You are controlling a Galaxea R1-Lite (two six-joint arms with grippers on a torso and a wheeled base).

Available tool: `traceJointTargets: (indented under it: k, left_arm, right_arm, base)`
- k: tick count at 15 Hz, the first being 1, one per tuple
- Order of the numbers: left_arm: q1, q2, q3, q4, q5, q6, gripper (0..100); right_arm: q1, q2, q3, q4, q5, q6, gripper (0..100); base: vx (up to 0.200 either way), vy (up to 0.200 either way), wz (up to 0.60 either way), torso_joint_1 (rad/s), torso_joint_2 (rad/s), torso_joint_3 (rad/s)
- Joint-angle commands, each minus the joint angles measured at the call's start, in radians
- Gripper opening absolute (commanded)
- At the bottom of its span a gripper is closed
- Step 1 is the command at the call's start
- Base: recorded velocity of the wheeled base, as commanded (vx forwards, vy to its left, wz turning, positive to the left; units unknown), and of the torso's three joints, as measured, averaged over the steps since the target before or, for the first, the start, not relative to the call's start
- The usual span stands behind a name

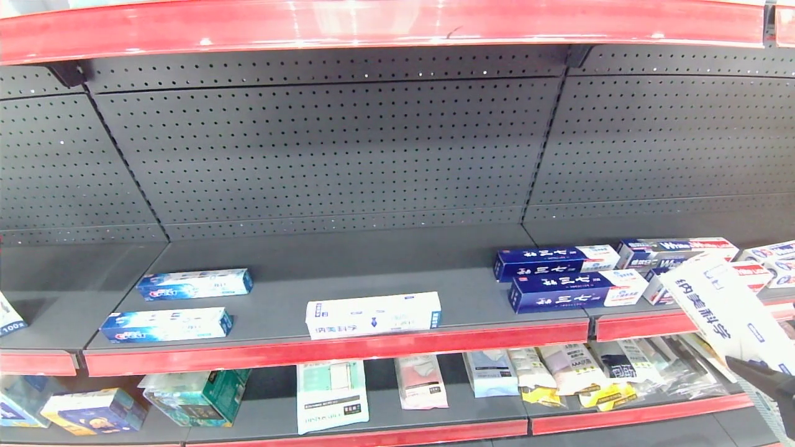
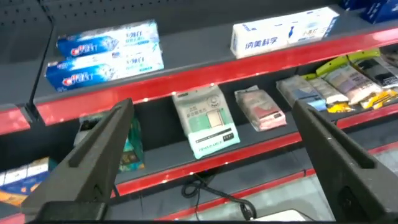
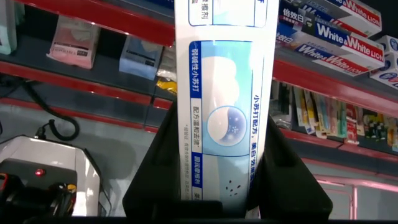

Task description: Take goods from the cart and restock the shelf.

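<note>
left gripper [image 2: 211,107]: matte black, long tapered fingers [image 2: 99,155] | right gripper [image 3: 221,124]: black, broad

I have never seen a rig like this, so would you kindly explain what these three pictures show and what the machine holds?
This is a two-armed robot stocking goods in a shop. The wide picture comes from a camera on its head; the other two come from cameras on its wrists, looking along each claw. The left claw is open and empty. The right claw is shut on a white toothpaste box. On the grey shelf lie a similar white box, light blue boxes and dark blue boxes.
</note>
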Motion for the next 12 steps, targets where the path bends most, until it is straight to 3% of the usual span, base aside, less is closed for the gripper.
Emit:
traceJointTargets:
  k: [1,3,5,6,8,10,11,12]
  left_arm:
    - [0.008,0.079,-0.009,-0.01,0.037,-0.002,100]
    - [0.033,0.079,0.002,-0.01,0.186,-0.008,100]
    - [0.039,0.079,0.01,-0.009,0.232,-0.007,100]
    - [0.037,0.071,0.01,-0.009,0.223,-0.005,100]
    - [0.011,-0.031,0.011,-0.01,0.137,-0.005,100]
    - [0.013,-0.038,0.013,-0.012,0.134,-0.005,100]
    - [0.074,-0.09,0.026,-0.038,0.152,-0.007,100]
    - [0.08,-0.103,0.026,-0.038,0.155,-0.016,100]
  right_arm:
    - [-0.001,0.009,-0.022,-0.001,0.001,0.0,0]
    - [-0.003,0.014,-0.024,-0.001,0.001,0.004,0]
    - [-0.003,0.015,-0.022,-0.001,0.001,0.003,0]
    - [-0.003,0.018,-0.024,-0.001,0.001,0.003,0]
    - [-0.003,0.012,-0.02,-0.001,-0.001,0.004,0]
    - [-0.003,0.011,-0.02,-0.001,0.001,0.006,0]
    - [-0.001,-0.008,-0.025,-0.001,0.001,0.004,0]
    - [0.003,-0.011,-0.031,-0.001,0.002,0.0,0]
  base:
    - [0.0,0.0,0.0,0.0,0.0,0.0]
    - [0.0,0.0,0.0,0.0,0.0,0.0]
    - [0.0,0.0,0.0,0.0,0.0,0.0]
    - [0.0,0.0,0.0,0.0,0.0,0.0]
    - [0.0,0.0,0.0,0.0,0.0,0.0]
    - [0.0,0.0,0.0,0.0,0.0,0.0]
    - [0.0,0.0,0.0,0.0,0.0,0.0]
    - [0.0,0.0,0.0,0.0,0.0,0.0]
